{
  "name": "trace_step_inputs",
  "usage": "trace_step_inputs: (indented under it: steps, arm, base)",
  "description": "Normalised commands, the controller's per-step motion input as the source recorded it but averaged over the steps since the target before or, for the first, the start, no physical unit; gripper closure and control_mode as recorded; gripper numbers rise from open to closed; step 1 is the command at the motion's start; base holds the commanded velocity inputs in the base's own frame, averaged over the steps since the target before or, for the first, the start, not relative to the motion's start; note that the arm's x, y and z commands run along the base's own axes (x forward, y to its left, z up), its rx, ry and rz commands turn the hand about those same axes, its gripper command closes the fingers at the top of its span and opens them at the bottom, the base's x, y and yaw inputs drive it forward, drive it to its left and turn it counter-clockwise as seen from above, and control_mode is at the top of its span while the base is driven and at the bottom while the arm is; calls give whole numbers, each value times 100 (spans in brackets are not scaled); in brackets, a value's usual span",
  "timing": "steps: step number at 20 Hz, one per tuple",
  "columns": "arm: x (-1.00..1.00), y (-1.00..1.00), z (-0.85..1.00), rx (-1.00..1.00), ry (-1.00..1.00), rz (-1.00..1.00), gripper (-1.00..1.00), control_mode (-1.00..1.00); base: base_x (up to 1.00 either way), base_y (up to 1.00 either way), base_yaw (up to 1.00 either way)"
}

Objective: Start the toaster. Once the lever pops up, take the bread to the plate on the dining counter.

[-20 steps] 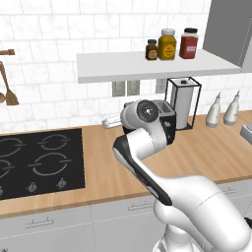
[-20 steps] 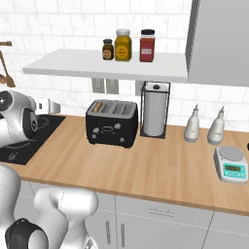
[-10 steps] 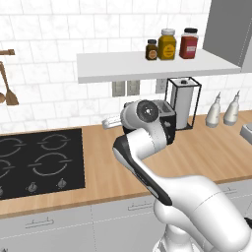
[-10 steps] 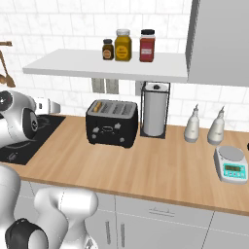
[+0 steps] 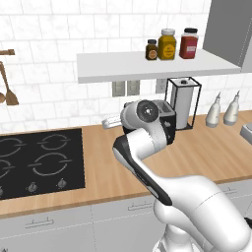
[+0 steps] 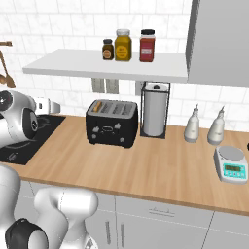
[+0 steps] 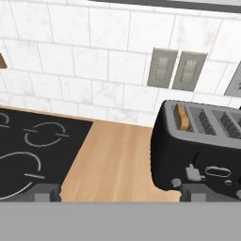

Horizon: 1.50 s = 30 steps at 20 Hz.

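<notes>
The pincer [image 7: 115, 192], its two dark tips set wide apart and holding nothing, hangs above the light wooden counter [image 7: 115, 157]. Ahead and to its right stands the black boxy four-slot toaster [image 7: 200, 146], its near end face close to the right tip. The tan bread slice [image 7: 180, 116] sits in its nearest slot. Bare wood lies ahead between that end face and the edge of the black flat stovetop [image 7: 33, 148] on the left.

The toaster [image 6: 112, 122] stands on the counter [image 6: 160, 165], right of the stove [image 7: 33, 150]. The bread [image 7: 180, 117] sits in its left slot. The paper towel holder [image 6: 154, 110] is just right of the toaster.
</notes>
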Motion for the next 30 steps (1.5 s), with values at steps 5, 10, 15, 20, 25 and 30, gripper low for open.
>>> trace_step_inputs:
  steps: [5, 10, 15, 20, 25, 30]
  arm:
    - [0, 0, 0, 0, 0, 0, -100, -100]
    - [0, 0, 0, 0, 0, 0, -100, -100]
    - [0, 0, 0, 0, 0, 0, -100, -100]
    - [0, 0, 0, 0, 0, 0, -100, -100]
    - [0, 0, 0, 0, 0, 0, -100, -100]
    - [0, 0, 0, 0, 0, 0, -100, -100]
  base:
    - [0, 0, 0]
    - [0, 0, 0]
    - [0, 0, 0]
    - [0, 0, 0]
    - [0, 0, 0]
    - [0, 0, 0]
